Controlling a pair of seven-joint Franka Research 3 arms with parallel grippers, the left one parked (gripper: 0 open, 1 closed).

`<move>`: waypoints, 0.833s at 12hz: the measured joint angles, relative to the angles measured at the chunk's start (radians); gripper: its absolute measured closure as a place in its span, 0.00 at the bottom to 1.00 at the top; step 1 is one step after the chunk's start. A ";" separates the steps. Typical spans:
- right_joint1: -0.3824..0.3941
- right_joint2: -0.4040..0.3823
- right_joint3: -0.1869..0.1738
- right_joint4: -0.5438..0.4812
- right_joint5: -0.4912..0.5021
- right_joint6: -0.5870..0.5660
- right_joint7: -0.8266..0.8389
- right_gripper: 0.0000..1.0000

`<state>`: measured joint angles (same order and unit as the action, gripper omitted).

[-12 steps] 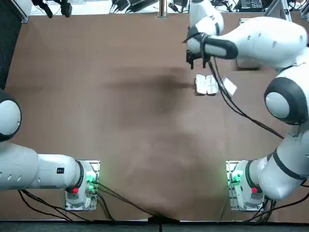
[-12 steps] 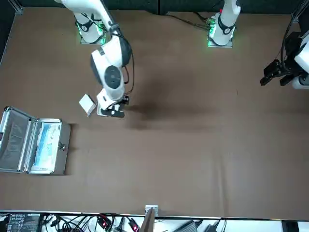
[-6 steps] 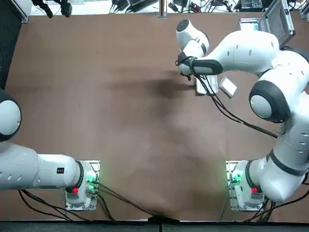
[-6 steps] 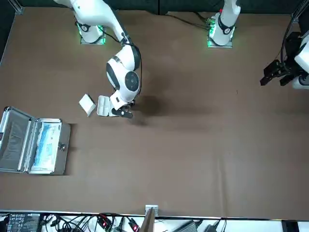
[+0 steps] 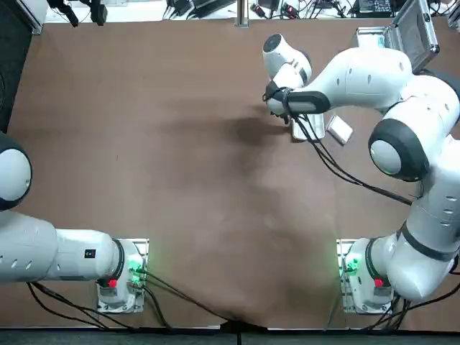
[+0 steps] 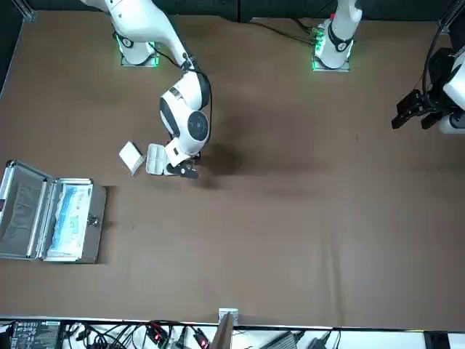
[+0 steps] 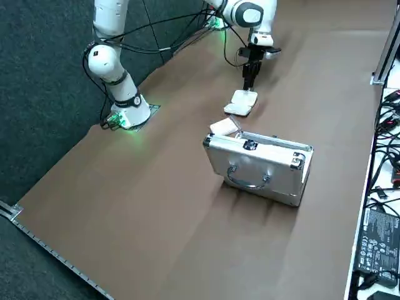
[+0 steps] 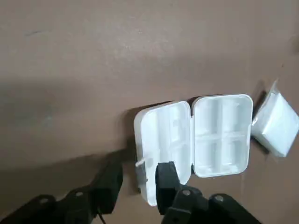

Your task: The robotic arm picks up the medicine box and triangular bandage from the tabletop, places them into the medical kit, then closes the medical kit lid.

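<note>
The medicine box [image 8: 222, 135], a white plastic case with rounded corners, lies open at its hinge on the brown counter [image 5: 144, 180], its two shallow halves side by side and molded compartments showing. The right tool [image 8: 138, 179], black with two fingers, is half open and holds nothing; it is low at the medicine box, and one finger overlaps the edge of a half in the wrist view. Whether they touch, I cannot tell. The robotic arm [image 5: 374, 72], white with dark grey joint bands and loose black cables, reaches over the counter. Just beside the medicine box, at the robot's right, lies the triangular bandage [image 8: 278, 123], a white squarish packet in clear wrap. Farther out and to the right sits the medical kit [image 6: 91, 225], a silver metal case holding something pale blue and white. The medical kit lid [image 6: 18, 211] is open, with a curved handle [image 7: 247, 181] outside.
</note>
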<state>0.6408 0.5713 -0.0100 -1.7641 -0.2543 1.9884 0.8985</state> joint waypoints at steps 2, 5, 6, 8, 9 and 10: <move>0.000 0.002 -0.003 -0.005 0.000 0.000 0.000 0.63; 0.000 0.010 -0.007 -0.006 0.000 0.000 0.002 0.73; 0.000 0.010 -0.008 -0.005 0.000 0.000 0.004 0.86; -0.001 0.008 -0.012 0.002 0.000 0.000 0.032 0.93; -0.003 0.001 -0.015 0.009 0.000 0.001 0.056 0.99; -0.011 -0.012 -0.019 0.020 0.000 0.001 0.075 0.99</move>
<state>0.6302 0.5594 -0.0287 -1.7441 -0.2545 1.9895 0.9735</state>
